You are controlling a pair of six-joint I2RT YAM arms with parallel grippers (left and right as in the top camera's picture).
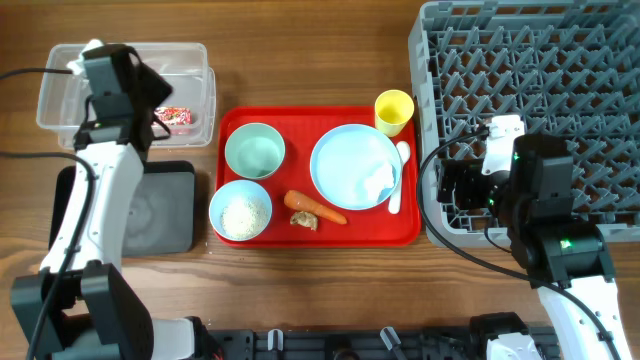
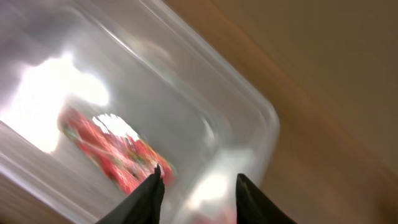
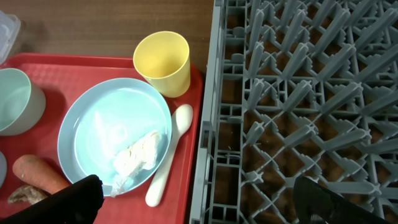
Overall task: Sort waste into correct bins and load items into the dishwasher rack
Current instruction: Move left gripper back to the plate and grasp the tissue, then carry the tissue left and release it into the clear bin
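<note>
L wrist view, closest in: L gripper (image 2: 199, 190) at bottom edge, two dark fingertips apart w/ a clear gap, nothing btwn them, so claw open & empty. Just beyond the tips the red snack wrapper (image 2: 115, 149) lies on the floor of the clear tub (image 2: 252, 118), lower left of frame. Wood table (image 2: 336, 74) fills upper right. Pic is blurred, no finer detail. Overhead adds what this view can't: tub sits upper left of frame, wrapper in its right part, black tray (image 1: 165, 215) just below the tub

R wrist view: R gripper (image 3: 196, 186) spread wide, one finger at lower left corner, other at lower right, holding nothing. Past them: white spoon (image 3: 168, 155) on the red tray (image 3: 68, 68), beside the right rim of the blue plate (image 3: 99, 124); crumpled napkin (image 3: 140, 152) on the plate's lower right part. Carrot (image 3: 37, 174) & brown scrap (image 3: 25, 194) at lower left, close together. Further up, yellow cup (image 3: 163, 62) upright at tray's corner by the rack (image 3: 298, 93), which fills the right half. Empty bowl (image 3: 15, 99) cut off at left edge

Only overhead shows the 2nd bowl (image 1: 240, 195), lower left of red tray, w/ rice (image 1: 243, 216) in it, & that R gripper hangs over the rack's left part, pointing at the tray
</note>
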